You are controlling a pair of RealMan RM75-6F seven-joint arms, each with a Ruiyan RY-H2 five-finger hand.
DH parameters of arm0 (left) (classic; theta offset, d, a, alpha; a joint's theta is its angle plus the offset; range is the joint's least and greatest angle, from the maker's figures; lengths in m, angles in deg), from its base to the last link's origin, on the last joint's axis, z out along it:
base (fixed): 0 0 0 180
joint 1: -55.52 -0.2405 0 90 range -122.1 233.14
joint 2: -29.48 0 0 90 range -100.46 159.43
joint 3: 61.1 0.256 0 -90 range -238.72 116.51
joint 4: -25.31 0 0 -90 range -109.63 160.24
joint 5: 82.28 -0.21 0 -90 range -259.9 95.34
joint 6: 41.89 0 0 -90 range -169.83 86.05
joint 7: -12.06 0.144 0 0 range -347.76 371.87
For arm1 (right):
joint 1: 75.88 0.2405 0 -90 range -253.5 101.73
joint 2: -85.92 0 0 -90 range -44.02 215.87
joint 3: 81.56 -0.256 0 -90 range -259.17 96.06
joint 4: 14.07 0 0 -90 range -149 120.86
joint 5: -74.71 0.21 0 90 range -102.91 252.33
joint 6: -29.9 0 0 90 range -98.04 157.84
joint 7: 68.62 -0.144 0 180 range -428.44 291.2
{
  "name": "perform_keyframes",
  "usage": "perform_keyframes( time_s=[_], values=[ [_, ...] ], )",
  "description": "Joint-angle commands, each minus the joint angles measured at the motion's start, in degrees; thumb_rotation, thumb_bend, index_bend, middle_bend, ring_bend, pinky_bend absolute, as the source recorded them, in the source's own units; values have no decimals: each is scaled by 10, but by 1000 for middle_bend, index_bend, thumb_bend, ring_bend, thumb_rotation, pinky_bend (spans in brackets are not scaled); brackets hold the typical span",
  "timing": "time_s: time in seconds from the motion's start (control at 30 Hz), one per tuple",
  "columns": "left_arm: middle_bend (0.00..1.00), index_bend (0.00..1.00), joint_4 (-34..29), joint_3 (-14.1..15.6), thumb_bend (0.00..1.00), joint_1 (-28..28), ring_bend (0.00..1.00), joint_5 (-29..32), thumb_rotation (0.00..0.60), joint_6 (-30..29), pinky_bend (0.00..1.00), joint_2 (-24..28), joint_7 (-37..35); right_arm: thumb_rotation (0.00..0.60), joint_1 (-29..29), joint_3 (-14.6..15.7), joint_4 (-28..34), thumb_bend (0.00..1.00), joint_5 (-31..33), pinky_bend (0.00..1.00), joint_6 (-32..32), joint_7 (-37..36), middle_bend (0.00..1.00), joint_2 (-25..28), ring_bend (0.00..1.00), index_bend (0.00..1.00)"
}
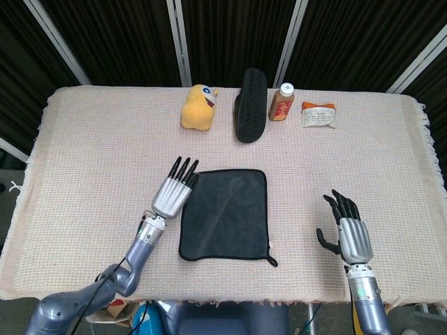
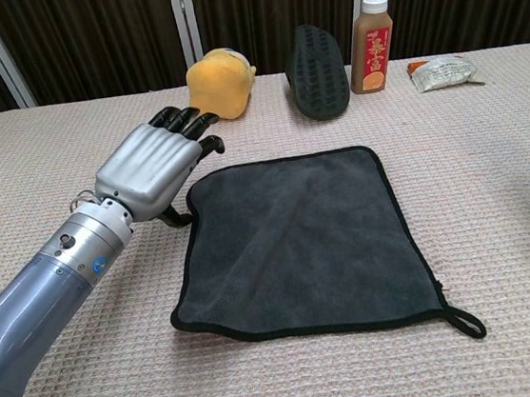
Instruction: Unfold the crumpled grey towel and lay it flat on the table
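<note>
Left hand open beside flat grey towel, woven beige tablecloth, dark curtains

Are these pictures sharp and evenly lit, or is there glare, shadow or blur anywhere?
Head view: even light, soft faint shadows, all sharp; the towel shows a pale diagonal sheen. Chest view: the left hand looms large from being close, its metal back catching a mild shine; the bottle and the far items stay in focus against a dark backdrop.
</note>
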Motion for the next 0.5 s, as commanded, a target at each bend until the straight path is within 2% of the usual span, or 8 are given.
perform_keyframes(
  time_s=[0.03,0.27,0.5],
  values=[
    [45,238,6,-2,234,1,7,1,600,-3,62,-4,-6,600,0,0,0,395,-1,13,0,0,53,0,0,125],
    [52,267,20,2,295,-1,7,-1,600,-11,62,-5,-21,600,-2,1,1,395,-7,13,-2,-2,53,-2,0,125],
    [72,419,21,17,296,-8,7,-7,600,-6,62,0,-30,600,-3,1,2,395,-10,13,0,-5,53,-2,0,125]
  ],
)
